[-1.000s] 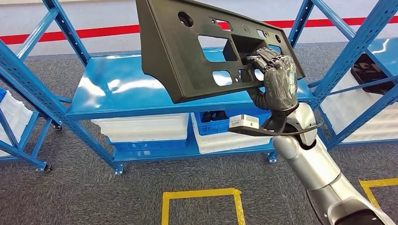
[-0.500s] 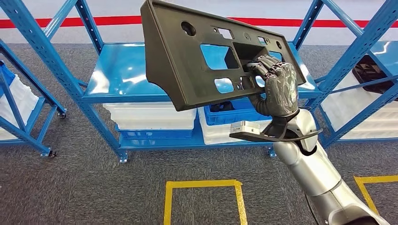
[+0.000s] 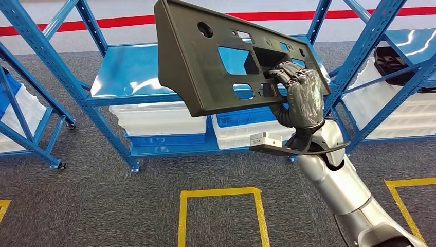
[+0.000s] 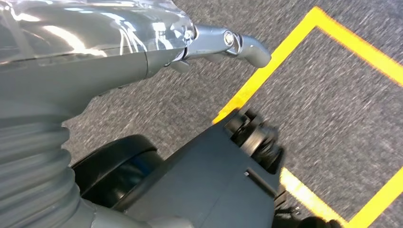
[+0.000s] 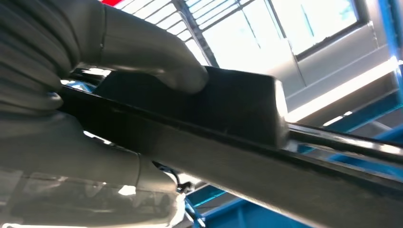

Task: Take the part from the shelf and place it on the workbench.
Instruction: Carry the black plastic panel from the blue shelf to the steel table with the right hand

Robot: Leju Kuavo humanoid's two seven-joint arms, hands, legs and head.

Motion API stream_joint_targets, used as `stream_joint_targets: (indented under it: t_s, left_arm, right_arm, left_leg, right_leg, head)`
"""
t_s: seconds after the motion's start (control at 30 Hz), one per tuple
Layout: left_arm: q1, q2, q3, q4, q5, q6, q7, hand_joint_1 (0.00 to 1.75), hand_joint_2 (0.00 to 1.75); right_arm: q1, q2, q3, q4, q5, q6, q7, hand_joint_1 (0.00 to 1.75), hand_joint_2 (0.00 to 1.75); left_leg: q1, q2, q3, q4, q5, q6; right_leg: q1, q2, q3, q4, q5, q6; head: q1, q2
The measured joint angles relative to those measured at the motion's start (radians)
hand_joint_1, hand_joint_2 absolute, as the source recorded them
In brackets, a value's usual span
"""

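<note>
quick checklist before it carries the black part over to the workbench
1. Right hand grips the black part: ok.
2. Thumb pressed on the part in the right wrist view: ok.
3. Part lifted off the blue shelf: ok.
4. Part held away from the shelf posts: cannot tell.
5. Left hand free, hanging over the floor: ok.
6. Workbench in sight: not ok.

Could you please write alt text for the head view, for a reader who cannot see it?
The robot's right hand grips a large black plastic part with cut-out openings, holding it up in front of a blue metal shelf. White and blue bins sit on the shelf's lower level, and yellow tape marks squares on the grey carpet below.
</note>
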Motion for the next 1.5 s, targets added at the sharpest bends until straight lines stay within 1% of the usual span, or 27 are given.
stream_joint_targets:
  t_s: [0.03, 0.07, 0.17, 0.23, 0.3, 0.33, 0.4, 0.47, 0.5, 0.53, 0.57, 0.63, 0.7, 0.73, 0.8, 0.87, 0.9, 0.97, 1.0, 1.03, 1.07, 1.13, 1.2, 1.23, 1.33, 1.4, 1.5]
  left_arm:
    - [0.000, 0.000, 0.000, 0.000, 0.000, 0.000, 0.000, 0.00, 1.75]
    - [0.000, 0.000, 0.000, 0.000, 0.000, 0.000, 0.000, 0.00, 1.75]
    - [-0.001, 0.001, 0.000, 0.000, 0.000, -0.001, 0.000, 0.00, 1.75]
    - [-0.001, 0.001, 0.000, 0.000, 0.000, -0.002, 0.000, 0.00, 1.75]
    - [0.000, 0.002, 0.000, 0.000, 0.000, -0.004, 0.000, 0.00, 1.75]
    - [-0.001, 0.002, 0.000, 0.000, 0.000, -0.005, 0.000, 0.00, 1.75]
    - [-0.002, 0.003, 0.000, -0.001, 0.000, -0.007, -0.001, 0.00, 1.75]
    - [-0.002, 0.004, 0.000, 0.000, 0.001, -0.009, -0.001, 0.00, 1.75]
    - [-0.002, 0.004, 0.000, 0.000, 0.002, -0.009, -0.001, 0.00, 1.75]
    - [-0.002, 0.005, 0.000, 0.000, 0.002, -0.010, -0.001, 0.00, 1.75]
    - [-0.002, 0.005, 0.000, 0.000, 0.003, -0.010, -0.002, 0.00, 1.75]
    - [-0.002, 0.007, 0.000, 0.000, 0.003, -0.011, -0.002, 0.00, 1.75]
    - [-0.003, 0.008, 0.000, -0.001, 0.003, -0.011, -0.003, 0.00, 1.75]
    - [-0.004, 0.009, 0.000, -0.001, 0.003, -0.011, -0.003, 0.00, 1.75]
    - [-0.004, 0.010, 0.000, -0.001, 0.003, -0.012, -0.003, 0.00, 1.75]
    - [-0.002, 0.012, 0.000, -0.001, 0.003, -0.013, -0.003, 0.00, 1.75]
    - [-0.001, 0.013, 0.000, -0.001, 0.002, -0.014, -0.003, 0.00, 1.75]
    - [0.001, 0.014, 0.000, -0.001, 0.002, -0.018, -0.003, 0.00, 1.75]
    - [0.002, 0.015, 0.000, -0.001, 0.001, -0.019, -0.003, 0.00, 1.75]
    - [0.003, 0.016, 0.000, 0.000, 0.001, -0.021, -0.003, 0.00, 1.75]
    - [0.005, 0.016, 0.000, 0.000, 0.001, -0.021, -0.003, 0.00, 1.75]
    - [0.005, 0.017, 0.000, 0.000, 0.001, -0.021, -0.004, 0.00, 1.75]
    - [0.005, 0.018, -0.001, 0.000, 0.001, -0.021, -0.005, 0.00, 1.75]
    - [0.005, 0.018, -0.001, 0.000, 0.001, -0.021, -0.005, 0.00, 1.75]
    - [0.006, 0.018, -0.001, 0.000, 0.004, -0.021, -0.006, 0.00, 1.75]
    - [0.004, 0.019, -0.001, 0.000, 0.007, -0.020, -0.006, 0.00, 1.75]
    - [0.003, 0.019, 0.000, -0.001, 0.011, -0.019, -0.006, 0.00, 1.75]
  right_arm:
    - [0.001, 0.000, 0.000, 0.000, 0.000, 0.000, 0.000, 1.75, 1.75]
    - [0.002, 0.000, 0.000, 0.000, 0.000, 0.000, 0.000, 1.75, 1.75]
    - [0.001, 0.000, -0.002, 0.000, 0.000, 0.000, 0.000, 1.75, 1.75]
    - [0.000, 0.000, -0.003, 0.000, 0.000, 0.001, 0.000, 1.75, 1.75]
    - [-0.001, 0.001, -0.003, 0.000, 0.001, 0.003, 0.000, 1.75, 1.75]
    - [-0.002, 0.001, -0.004, 0.001, 0.001, 0.003, 0.001, 1.75, 1.75]
    - [-0.003, 0.001, -0.004, 0.001, 0.002, 0.005, 0.002, 1.75, 1.75]
    - [-0.003, 0.002, -0.005, 0.003, 0.002, 0.006, 0.002, 1.75, 1.75]
    - [-0.003, 0.002, -0.005, 0.003, 0.002, 0.006, 0.003, 1.75, 1.75]
    - [-0.003, 0.002, -0.005, 0.004, 0.002, 0.007, 0.003, 1.75, 1.75]
    - [-0.003, 0.002, -0.005, 0.004, 0.003, 0.007, 0.004, 1.75, 1.75]
    - [-0.005, 0.003, -0.005, 0.005, 0.004, 0.007, 0.005, 1.75, 1.75]
    - [-0.008, 0.005, -0.005, 0.005, 0.006, 0.007, 0.005, 1.75, 1.75]
    - [-0.010, 0.006, -0.005, 0.005, 0.006, 0.007, 0.005, 1.75, 1.75]
    - [-0.010, 0.008, -0.005, 0.005, 0.006, 0.007, 0.005, 1.75, 1.75]
    - [-0.010, 0.010, -0.005, 0.005, 0.006, 0.007, 0.006, 1.75, 1.75]
    - [-0.009, 0.012, -0.005, 0.005, 0.006, 0.007, 0.006, 1.75, 1.75]
    - [-0.005, 0.014, -0.005, 0.006, 0.007, 0.007, 0.008, 1.75, 1.75]
    - [-0.001, 0.015, -0.005, 0.006, 0.008, 0.007, 0.009, 1.75, 1.75]
    - [0.004, 0.016, -0.005, 0.006, 0.008, 0.007, 0.010, 1.75, 1.75]
    - [0.008, 0.016, -0.005, 0.006, 0.008, 0.007, 0.010, 1.75, 1.75]
    - [0.014, 0.018, -0.005, 0.006, 0.009, 0.007, 0.011, 1.75, 1.75]
    - [0.016, 0.019, -0.006, 0.006, 0.010, 0.006, 0.011, 1.75, 1.75]
    - [0.016, 0.019, -0.006, 0.006, 0.010, 0.006, 0.011, 1.75, 1.75]
    - [0.019, 0.023, -0.008, 0.007, 0.010, 0.005, 0.011, 1.75, 1.75]
    - [0.021, 0.024, -0.010, 0.009, 0.010, 0.004, 0.011, 1.75, 1.75]
    - [0.025, 0.025, -0.012, 0.013, 0.008, 0.003, 0.009, 1.75, 1.75]
  left_leg:
    - [0.001, 0.000, 0.013, 0.012, 0.002, -0.001]
    - [0.002, 0.000, 0.045, -0.017, 0.019, -0.001]
    - [0.004, 0.000, 0.185, -0.215, 0.058, 0.001]
    - [0.000, -0.003, 0.212, -0.269, 0.054, 0.007]
    - [-0.003, -0.003, 0.201, -0.269, 0.065, 0.021]
    - [-0.004, -0.001, 0.193, -0.271, 0.074, 0.029]
    - [-0.002, 0.002, 0.172, -0.275, 0.095, 0.044]
    - [-0.004, 0.003, 0.146, -0.274, 0.114, 0.049]
    - [-0.005, 0.003, 0.133, -0.273, 0.123, 0.049]
    - [-0.006, 0.003, 0.121, -0.272, 0.132, 0.050]
    - [-0.007, 0.003, 0.109, -0.271, 0.141, 0.049]
    - [-0.008, 0.002, 0.090, -0.268, 0.155, 0.045]
    - [-0.009, 0.001, 0.079, -0.267, 0.169, 0.036]
    - [-0.009, 0.000, 0.076, -0.268, 0.176, 0.030]
    - [-0.008, 0.000, 0.073, -0.272, 0.190, 0.017]
    - [-0.006, -0.001, 0.061, -0.252, 0.166, 0.008]
    - [-0.005, -0.001, 0.048, -0.214, 0.130, 0.006]
    - [-0.002, 0.000, 0.014, -0.088, 0.037, 0.003]
    - [-0.002, 0.000, 0.003, -0.028, 0.007, 0.001]
    - [-0.001, 0.000, 0.004, 0.007, -0.004, 0.000]
    - [-0.001, 0.000, 0.022, 0.005, 0.003, 0.000]
    - [0.001, 0.000, 0.113, -0.110, 0.044, 0.000]
    - [-0.001, -0.001, 0.196, -0.237, 0.061, 0.004]
    - [-0.004, -0.002, 0.211, -0.266, 0.059, 0.007]
    - [-0.008, -0.002, 0.199, -0.274, 0.072, 0.025]
    - [-0.006, 0.001, 0.183, -0.277, 0.090, 0.041]
    - [-0.005, 0.004, 0.148, -0.277, 0.117, 0.049]
  right_leg:
    - [0.000, 0.000, -0.012, 0.001, 0.009, 0.001]
    - [0.000, 0.000, -0.023, 0.002, 0.017, 0.003]
    - [0.001, 0.000, -0.045, 0.010, 0.034, 0.016]
    - [0.002, 0.000, -0.053, 0.013, 0.045, 0.028]
    - [0.000, 0.001, -0.056, 0.011, 0.053, 0.042]
    - [-0.001, 0.002, -0.063, 0.019, 0.043, 0.048]
    - [-0.003, 0.004, -0.100, 0.091, -0.021, 0.054]
    - [-0.001, 0.003, -0.146, 0.223, -0.102, 0.053]
    - [-0.001, 0.003, -0.156, 0.272, -0.122, 0.053]
    - [0.000, 0.003, -0.151, 0.292, -0.126, 0.052]
    - [0.001, 0.003, -0.126, 0.275, -0.112, 0.051]
    - [0.002, 0.003, -0.029, 0.148, -0.069, 0.045]
    - [0.007, 0.004, 0.050, 0.030, -0.053, 0.038]
    - [0.010, 0.005, 0.062, 0.007, -0.056, 0.035]
    - [0.011, 0.005, 0.056, 0.003, -0.047, 0.024]
    - [0.006, 0.004, 0.041, 0.000, -0.031, 0.010]
    - [0.002, 0.003, 0.031, -0.002, -0.021, 0.004]
    - [0.005, 0.001, 0.011, -0.001, -0.004, -0.005]
    - [0.006, 0.001, -0.001, -0.001, 0.005, -0.006]
    - [0.006, 0.001, -0.012, 0.000, 0.014, -0.006]
    - [0.007, 0.001, -0.023, 0.002, 0.022, -0.005]
    - [0.006, 0.001, -0.043, 0.006, 0.035, 0.001]
    - [0.008, 0.001, -0.056, 0.011, 0.046, 0.011]
    - [0.009, 0.001, -0.060, 0.013, 0.052, 0.016]
    - [0.008, 0.001, -0.066, 0.013, 0.064, 0.034]
    - [0.007, 0.002, -0.085, 0.051, 0.020, 0.042]
    - [0.005, 0.002, -0.146, 0.233, -0.103, 0.046]
  head:
    - [-0.004, 0.000]
    - [-0.007, 0.000]
    - [-0.017, 0.000]
    - [-0.017, 0.000]
    - [-0.015, 0.000]
    - [-0.014, 0.000]
    - [-0.005, 0.000]
    - [0.011, 0.000]
    - [0.019, 0.000]
    - [0.024, 0.000]
    - [0.028, 0.000]
    - [0.034, 0.000]
    - [0.037, 0.000]
    - [0.036, 0.000]
    - [0.034, 0.000]
    - [0.028, 0.000]
    - [0.023, 0.000]
    - [0.009, 0.000]
    - [0.004, 0.000]
    - [0.000, 0.000]
    - [-0.004, 0.000]
    - [-0.011, 0.000]
    - [-0.015, 0.000]
    - [-0.015, 0.000]
    - [-0.013, 0.000]
    - [-0.008, 0.000]
    - [0.013, 0.000]
